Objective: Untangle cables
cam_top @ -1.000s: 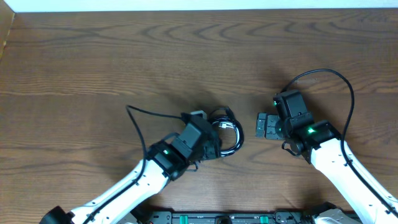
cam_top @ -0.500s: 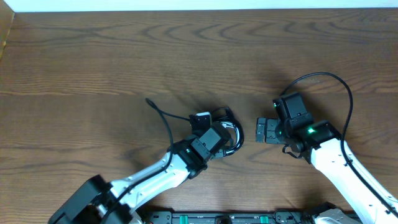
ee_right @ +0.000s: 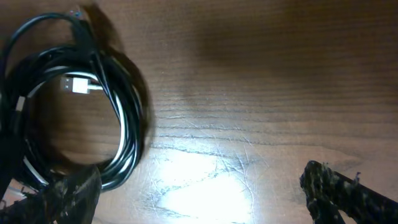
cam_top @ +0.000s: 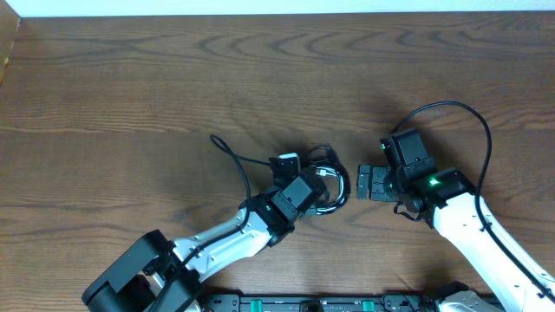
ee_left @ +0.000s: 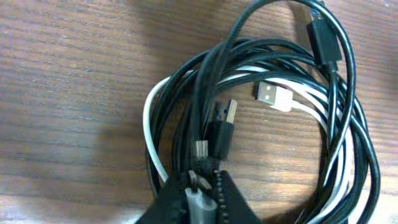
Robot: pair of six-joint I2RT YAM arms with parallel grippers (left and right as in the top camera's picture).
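- Pinching is the left tool's (ee_left: 203,191) job here. Its tips are pressed together at the near edge of the coil, and black strands run straight into them, so it looks to be nipping the black cable (ee_left: 348,143) just below a black plug (ee_left: 221,121).
- That hold makes sense for the task: a grip close to a free end gives a strand that can be drawn out of the loops instead of dragging the whole bundle.
- The white cable (ee_left: 149,124) is wound in the same rings as the black one, crossing over and under it. Its white plug (ee_left: 273,96) lies loose inside the ring, touching nothing but the wood.
- The bundle lies flat near the middle of the bench (cam_top: 130,87), between the two arms, where either arm can reach it.
- The right tool (cam_top: 368,181) is spread wide and holds nothing. It sits just beside the far rim of the coil with its mouth turned toward it, probably ready to pin or take the other cable as a counter-hold.
- The loops are tight and doubled, so a pull on one strand may well carry the whole coil along unless the other side is held down.
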